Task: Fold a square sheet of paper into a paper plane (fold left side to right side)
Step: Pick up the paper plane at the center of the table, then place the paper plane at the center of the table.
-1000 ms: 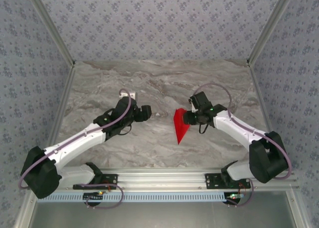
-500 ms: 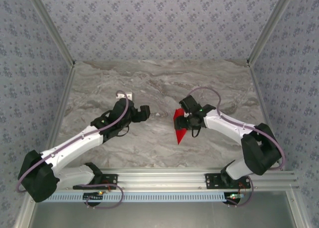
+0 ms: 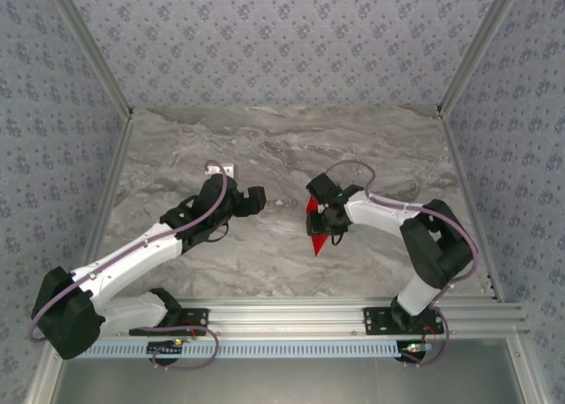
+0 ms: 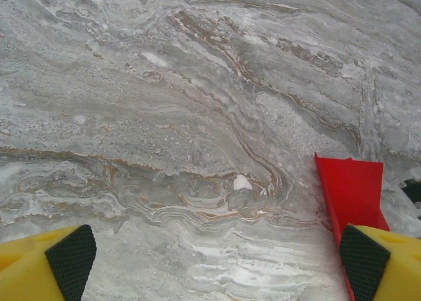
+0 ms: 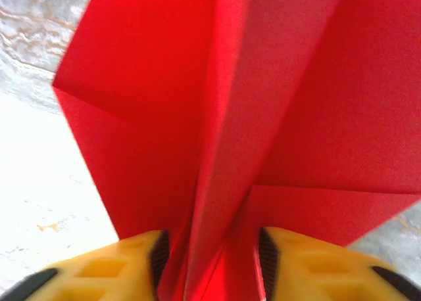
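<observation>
right gripper (image 5: 212, 255) newly astride paper plane (image 5: 296, 104)

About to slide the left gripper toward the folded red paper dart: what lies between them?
Nothing: bare grey marbled tabletop runs from the left gripper to the folded red paper dart, as the top and left wrist views show.

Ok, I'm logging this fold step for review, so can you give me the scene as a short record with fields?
paper plane: red, folded, lying on the table, sharp point toward the arm bases
left tool: open, over bare table, left of the plane and apart from it
right tool: one finger on either side of the plane's raised centre fold; grip unclear
</observation>
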Available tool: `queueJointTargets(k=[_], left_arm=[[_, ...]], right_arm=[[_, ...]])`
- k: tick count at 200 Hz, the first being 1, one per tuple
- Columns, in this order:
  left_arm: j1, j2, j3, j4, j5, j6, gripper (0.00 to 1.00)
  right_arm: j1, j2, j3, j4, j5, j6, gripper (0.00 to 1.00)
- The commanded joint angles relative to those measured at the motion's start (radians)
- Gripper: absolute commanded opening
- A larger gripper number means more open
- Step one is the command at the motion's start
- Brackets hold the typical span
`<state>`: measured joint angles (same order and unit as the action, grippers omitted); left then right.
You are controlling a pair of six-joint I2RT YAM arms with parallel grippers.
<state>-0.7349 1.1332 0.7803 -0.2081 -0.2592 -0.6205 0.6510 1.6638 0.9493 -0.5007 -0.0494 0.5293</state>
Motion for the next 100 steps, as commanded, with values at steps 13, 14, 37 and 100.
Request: queueJointTargets(k=[13, 14, 37, 100], left_arm=[[0.006, -0.024, 0.007, -0.014, -0.017, 0.018, 0.98], [0.007, -0.025, 0.008, -0.015, -0.018, 0.019, 0.98], [0.007, -0.036, 0.007, -0.022, -0.013, 0.024, 0.98], [0.006, -0.047, 0.010, -0.040, 0.009, 0.049, 0.98]], right_arm=[[-0.030, 0.024, 0.076, -0.020, -0.008, -0.026, 0.15], [-0.032, 0.025, 0.079, -0.021, -0.010, -0.029, 0.15], [-0.123, 0.047, 0.177, -0.075, -0.041, -0.108, 0.12], [-0.289, 0.328, 0.594, -0.304, 0.038, -0.268, 0.10]])
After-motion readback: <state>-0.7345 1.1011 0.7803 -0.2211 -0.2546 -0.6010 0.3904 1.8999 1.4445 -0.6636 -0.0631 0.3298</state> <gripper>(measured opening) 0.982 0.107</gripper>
